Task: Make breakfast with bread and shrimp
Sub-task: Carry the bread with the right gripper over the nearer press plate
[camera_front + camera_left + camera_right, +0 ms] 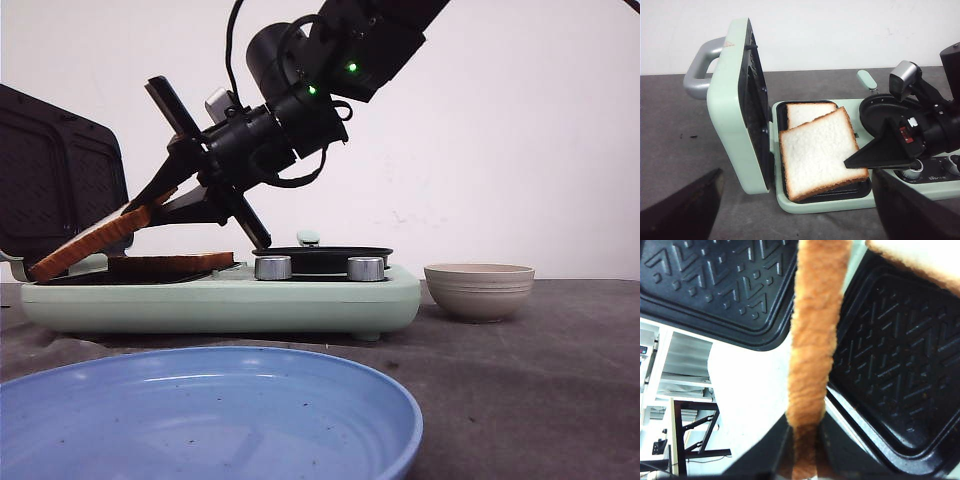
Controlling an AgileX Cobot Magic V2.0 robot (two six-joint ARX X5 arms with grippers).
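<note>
One tilted bread slice (95,243), crust pinched in right claw (160,200), overlaps the flat slice (170,265).

Right end effector (802,450) pinches a bread slice (815,330) edge-on by its golden crust, black ridged plates (890,365) on either side.

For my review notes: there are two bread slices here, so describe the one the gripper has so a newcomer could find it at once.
Start at the mint-green sandwich maker with its lid standing open. On its dark lower plate lie two slices; the held slice is the nearer one, overlapping the flat slice behind it. Unlike that one it sits tilted, one edge pinched by the right gripper.
</note>
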